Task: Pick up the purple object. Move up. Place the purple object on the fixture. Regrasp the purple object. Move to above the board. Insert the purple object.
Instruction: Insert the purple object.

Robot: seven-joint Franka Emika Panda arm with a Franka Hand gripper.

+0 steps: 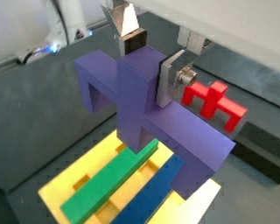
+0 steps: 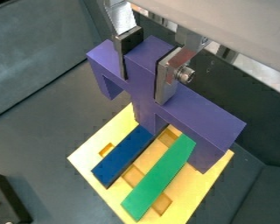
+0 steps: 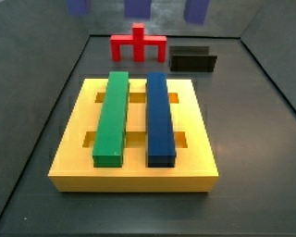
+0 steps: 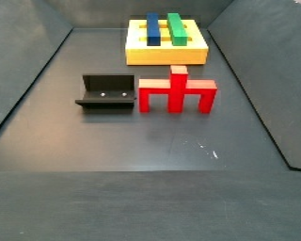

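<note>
My gripper [image 1: 152, 61] is shut on the purple object [image 1: 143, 96], a block with prongs, and holds it by its middle stem. It also shows in the other wrist view, gripper [image 2: 149, 63] and purple object [image 2: 154, 105]. The piece hangs above the yellow board [image 1: 70, 185], which also shows in a wrist view [image 2: 90, 149]. In a side view the purple prongs [image 3: 136, 7] show blurred at the top edge, above the far end of the board [image 3: 77, 139]. The board also shows far back in a side view [image 4: 140, 54], where the gripper is out of view.
A green bar [image 3: 110, 116] and a blue bar [image 3: 159, 116] lie in the board's slots. A red pronged piece [image 4: 179, 91] stands on the floor beside the dark fixture [image 4: 105, 94]. Dark walls enclose the floor.
</note>
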